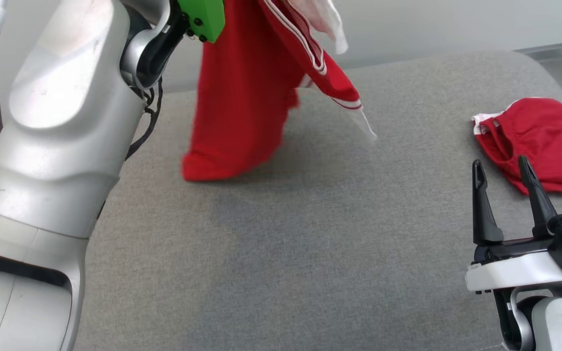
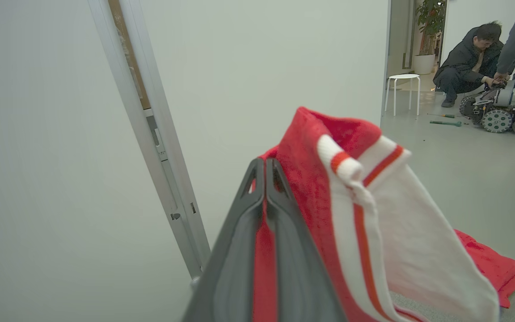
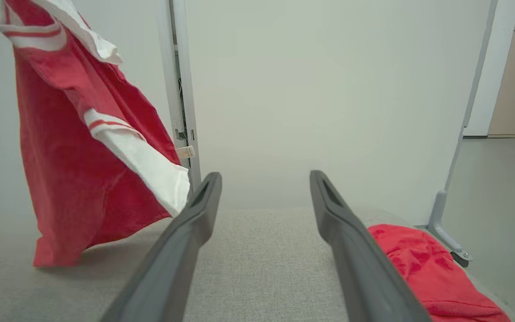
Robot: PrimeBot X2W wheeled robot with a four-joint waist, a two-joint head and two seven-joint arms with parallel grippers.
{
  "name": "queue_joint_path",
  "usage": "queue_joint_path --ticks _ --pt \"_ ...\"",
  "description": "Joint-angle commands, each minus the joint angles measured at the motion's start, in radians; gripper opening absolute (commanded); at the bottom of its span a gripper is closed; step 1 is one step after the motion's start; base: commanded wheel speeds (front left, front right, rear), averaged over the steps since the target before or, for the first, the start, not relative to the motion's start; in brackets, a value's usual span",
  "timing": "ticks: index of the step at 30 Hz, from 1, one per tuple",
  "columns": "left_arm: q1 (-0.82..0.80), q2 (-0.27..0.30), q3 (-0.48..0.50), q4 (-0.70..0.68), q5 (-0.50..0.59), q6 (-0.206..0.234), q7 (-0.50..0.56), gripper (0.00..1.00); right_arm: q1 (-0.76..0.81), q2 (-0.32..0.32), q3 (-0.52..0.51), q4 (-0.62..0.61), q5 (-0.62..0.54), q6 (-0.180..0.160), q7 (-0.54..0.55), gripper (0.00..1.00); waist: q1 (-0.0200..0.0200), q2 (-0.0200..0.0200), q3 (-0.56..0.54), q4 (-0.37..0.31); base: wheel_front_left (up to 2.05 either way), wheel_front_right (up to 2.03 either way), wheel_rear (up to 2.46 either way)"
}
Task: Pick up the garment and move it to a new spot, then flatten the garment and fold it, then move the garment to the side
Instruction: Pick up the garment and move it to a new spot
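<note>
I'm looking down at the grey padded table (image 1: 310, 273), which is taking up most of my head view. My left arm (image 1: 51, 146) is rising big and pale up the left side, with the forearm lifted high. The garment (image 1: 242, 97), red with white striped trim, is hanging from up there, and its bottom corner is touching the table toward the far left. On the left wrist view, the left gripper (image 2: 266, 167) is clamping a fold of that red cloth, fingers pressed together. A second red garment (image 1: 539, 141) is lying crumpled at the table's right edge. The right gripper (image 1: 501, 164) is hovering low at the near right with its jaws spread wide, holding nothing, just beside that crumpled one.
</note>
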Motion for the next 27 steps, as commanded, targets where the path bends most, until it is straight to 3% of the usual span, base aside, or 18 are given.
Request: queue_joint_path --ticks 1,6,11,16,20,21,23,27 --pt "0.039 0.004 0.001 -0.008 -0.021 0.000 0.003 0.00 0.017 -0.002 -0.002 -0.005 0.009 -0.002 0.002 1.00 0.0001 -0.0001 -0.082 -0.052 0.00 0.00 0.00" --pt "0.162 0.017 0.030 0.017 -0.091 0.015 -0.001 0.00 0.042 -0.001 -0.009 0.002 0.028 -0.002 -0.003 1.00 0.0001 -0.0001 -0.079 -0.061 0.00 0.00 0.00" --pt "0.355 0.049 0.044 0.140 -0.129 0.056 -0.017 0.00 0.042 -0.001 0.004 0.020 0.046 -0.002 -0.013 1.00 0.0001 -0.0001 -0.042 -0.063 0.00 0.00 0.00" --pt "0.469 0.067 0.040 0.270 -0.100 0.109 -0.108 0.00 0.013 -0.001 0.024 0.043 0.055 -0.002 -0.029 1.00 0.0001 -0.0001 0.008 -0.064 0.00 0.00 0.00" --pt "0.514 0.038 0.016 0.351 -0.073 0.129 -0.193 0.00 -0.005 -0.001 0.046 0.067 0.058 -0.002 -0.039 1.00 0.0001 -0.0001 0.032 -0.057 0.00 0.00 0.00" --pt "0.519 0.030 0.009 0.368 -0.065 0.127 -0.213 0.24 -0.009 -0.001 0.051 0.074 0.059 -0.002 -0.039 1.00 0.0001 -0.0001 0.034 -0.055 0.00 0.00 0.00" --pt "0.524 0.016 -0.004 0.397 -0.049 0.133 -0.254 1.00 -0.012 -0.002 0.061 0.088 0.060 -0.002 -0.045 1.00 0.0001 -0.0001 0.030 -0.050 0.00 0.00 0.00" --pt "0.530 -0.017 -0.021 0.431 -0.027 0.133 -0.347 1.00 -0.013 -0.002 0.072 0.107 0.053 -0.002 -0.047 1.00 0.0001 -0.0001 0.008 -0.036 0.00 0.00 0.00"
